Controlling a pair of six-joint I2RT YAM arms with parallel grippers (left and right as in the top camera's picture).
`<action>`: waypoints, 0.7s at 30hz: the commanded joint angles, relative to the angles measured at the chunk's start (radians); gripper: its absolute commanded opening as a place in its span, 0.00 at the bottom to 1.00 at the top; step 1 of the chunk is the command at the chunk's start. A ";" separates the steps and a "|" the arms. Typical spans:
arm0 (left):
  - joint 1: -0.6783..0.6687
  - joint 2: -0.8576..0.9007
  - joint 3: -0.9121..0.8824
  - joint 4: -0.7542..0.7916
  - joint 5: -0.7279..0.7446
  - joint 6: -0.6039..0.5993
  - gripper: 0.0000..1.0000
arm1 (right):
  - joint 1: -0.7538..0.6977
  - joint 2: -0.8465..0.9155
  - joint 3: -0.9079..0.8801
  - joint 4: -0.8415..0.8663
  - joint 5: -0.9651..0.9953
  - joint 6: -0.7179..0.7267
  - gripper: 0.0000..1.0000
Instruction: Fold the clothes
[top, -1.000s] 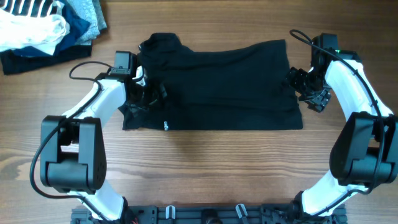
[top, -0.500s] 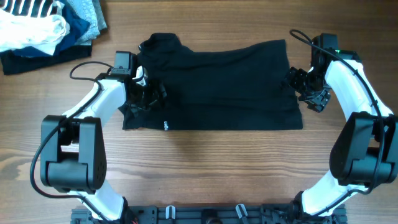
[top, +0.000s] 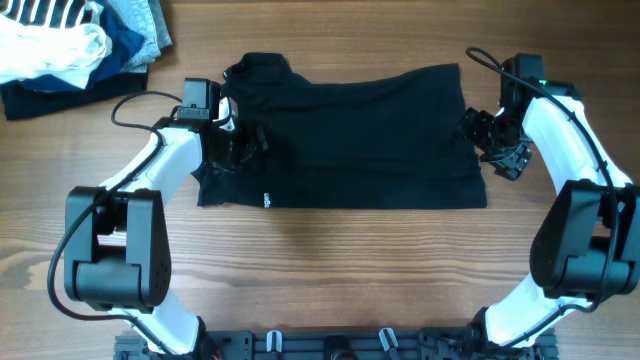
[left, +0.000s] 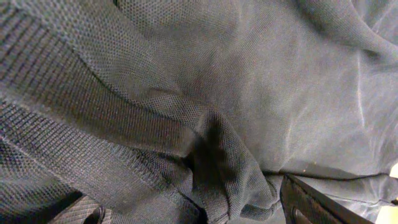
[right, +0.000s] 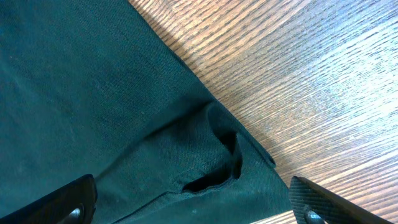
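A black shirt lies spread flat across the middle of the wooden table. My left gripper is down on the shirt's left edge. In the left wrist view its jaws are spread wide, with a bunched ridge of black knit fabric between them. My right gripper is at the shirt's right edge. In the right wrist view its jaws are open over a small fold of hem, and the dark cloth fills the left of that view.
A pile of other clothes, white, striped, blue and navy, sits at the table's far left corner. Bare wood runs along the front of the table. Bare wood also lies right of the shirt's edge.
My left gripper has shifted slightly toward the far side along the shirt's left edge. The right arm and the shirt's outline have not visibly changed.
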 joint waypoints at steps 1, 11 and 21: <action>-0.004 -0.016 -0.006 0.004 0.012 0.015 0.83 | -0.002 -0.002 0.016 -0.006 -0.009 -0.011 1.00; -0.005 -0.017 -0.006 0.002 0.079 0.012 0.79 | -0.002 -0.002 0.016 -0.013 -0.009 -0.026 1.00; -0.004 -0.017 -0.006 0.050 0.078 0.009 0.55 | -0.002 -0.002 0.016 -0.016 -0.009 -0.026 1.00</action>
